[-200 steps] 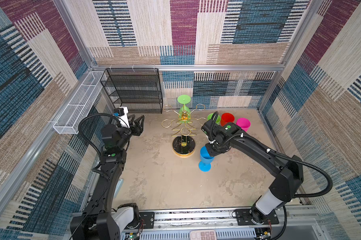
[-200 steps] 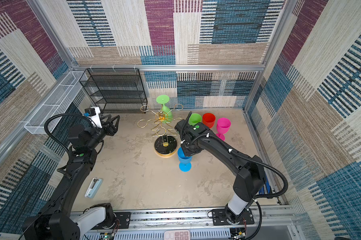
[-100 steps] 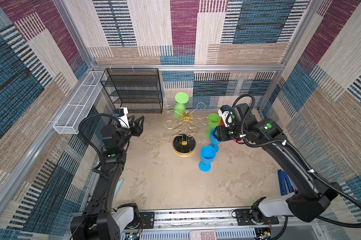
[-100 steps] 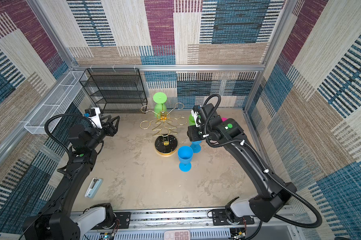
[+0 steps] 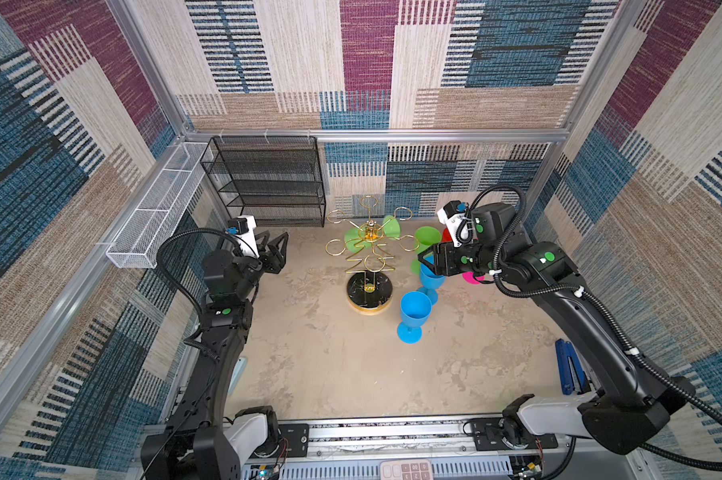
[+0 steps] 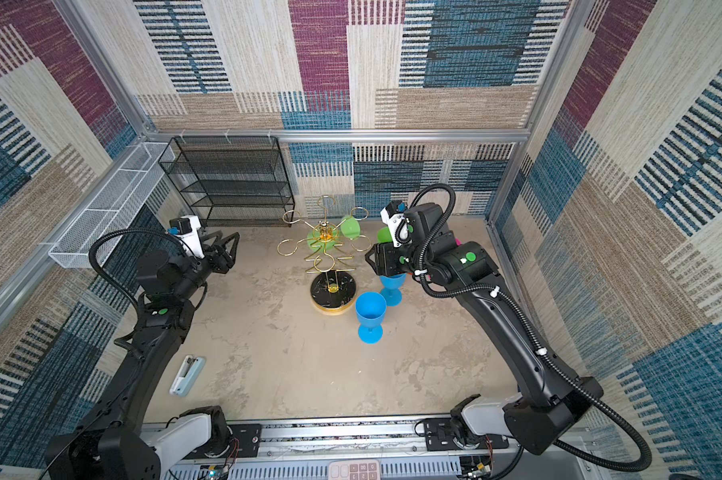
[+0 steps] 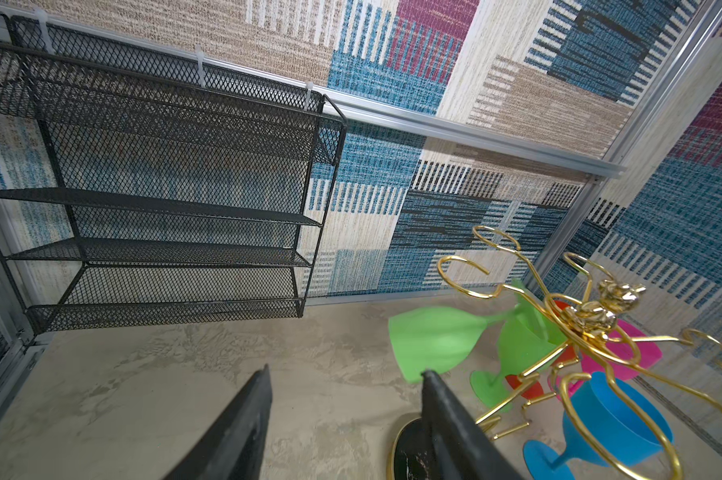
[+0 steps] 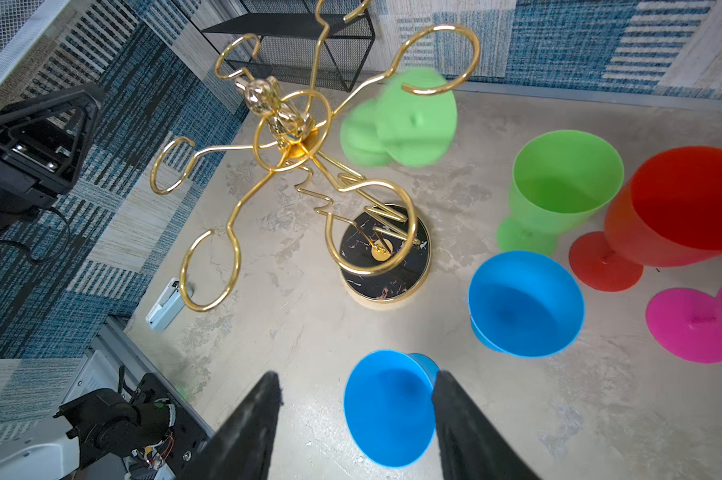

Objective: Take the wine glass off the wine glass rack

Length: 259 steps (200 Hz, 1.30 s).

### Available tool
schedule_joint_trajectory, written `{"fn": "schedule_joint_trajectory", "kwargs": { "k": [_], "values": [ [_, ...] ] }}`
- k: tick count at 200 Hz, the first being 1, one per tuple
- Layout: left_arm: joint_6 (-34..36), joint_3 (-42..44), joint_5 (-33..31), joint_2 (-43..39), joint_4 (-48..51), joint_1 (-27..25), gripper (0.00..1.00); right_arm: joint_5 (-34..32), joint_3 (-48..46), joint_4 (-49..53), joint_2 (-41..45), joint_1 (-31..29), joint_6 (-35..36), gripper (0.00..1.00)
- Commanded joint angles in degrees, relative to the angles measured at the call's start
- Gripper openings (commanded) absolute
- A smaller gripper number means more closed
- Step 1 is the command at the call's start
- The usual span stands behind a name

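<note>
One blurred green wine glass [image 8: 409, 124], tilted by gold wine glass rack [image 8: 376, 276]

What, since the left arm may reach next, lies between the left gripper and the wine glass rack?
Nothing: in a top view, only bare table separates the left gripper from the wine glass rack.

No readable text, labels or numbers anywhere

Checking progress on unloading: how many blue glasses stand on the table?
2. One blue glass stands right of the rack; the second blue glass just behind it. None seems hidden.
</note>
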State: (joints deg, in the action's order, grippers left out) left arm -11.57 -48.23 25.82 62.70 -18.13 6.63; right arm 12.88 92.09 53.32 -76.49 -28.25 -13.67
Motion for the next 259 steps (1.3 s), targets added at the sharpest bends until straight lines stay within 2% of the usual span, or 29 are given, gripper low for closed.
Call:
{"fn": "schedule_joint_trajectory", "kwargs": {
  "k": [1,99,119,129,136,155,161,176,188,200,220,259],
  "values": [
    [1.29,0.13,-0.28,-0.12,-1.01,-0.02,0.60,1.99,-0.16,-4.58,0.20,0.82,-0.04,0.62],
    [0.53,0.25,-2.18,0.23,0.06,0.13,0.61,5.31,-4.33,-10.45,2.10,5.81,-0.01,0.67],
    [-1.79,-0.36,-3.49,1.02,1.86,0.21,0.61,5.65,-4.88,-11.38,3.22,7.16,-0.02,0.69],
    [-5.35,-1.05,-2.84,2.04,2.34,0.25,0.62,5.83,-5.29,-12.08,4.00,7.84,0.03,0.71],
    [-8.32,-1.97,-1.62,3.67,3.50,0.46,0.62,5.81,-5.70,-12.76,4.51,8.71,0.05,0.72],
    [-16.03,-7.93,6.59,10.07,10.92,2.30,0.61,6.19,-7.29,-15.27,6.33,10.99,-0.19,0.78],
    [-17.80,-10.14,11.96,13.12,13.10,2.75,0.58,6.72,-7.98,-16.31,6.96,11.93,-0.27,0.79],
    [-20.87,-16.22,24.84,20.76,17.77,3.14,0.58,9.10,-9.77,-18.73,8.08,14.50,-0.45,0.83],
    [-24.49,-19.16,31.57,26.13,18.44,2.80,0.57,11.62,-10.95,-19.95,8.29,16.41,-0.48,0.85],
    [-25.83,-19.93,32.80,29.31,18.43,1.66,0.57,13.84,-12.10,-21.16,8.33,18.01,-0.65,0.86],
    [-24.80,-20.02,30.95,31.91,18.40,-1.52,0.56,16.54,-14.31,-24.15,8.81,19.84,-0.92,0.90],
    [-27.07,-22.51,28.57,39.07,18.45,-6.62,0.54,17.32,-15.37,-26.08,8.81,21.20,-0.49,0.98]
  ]
}}
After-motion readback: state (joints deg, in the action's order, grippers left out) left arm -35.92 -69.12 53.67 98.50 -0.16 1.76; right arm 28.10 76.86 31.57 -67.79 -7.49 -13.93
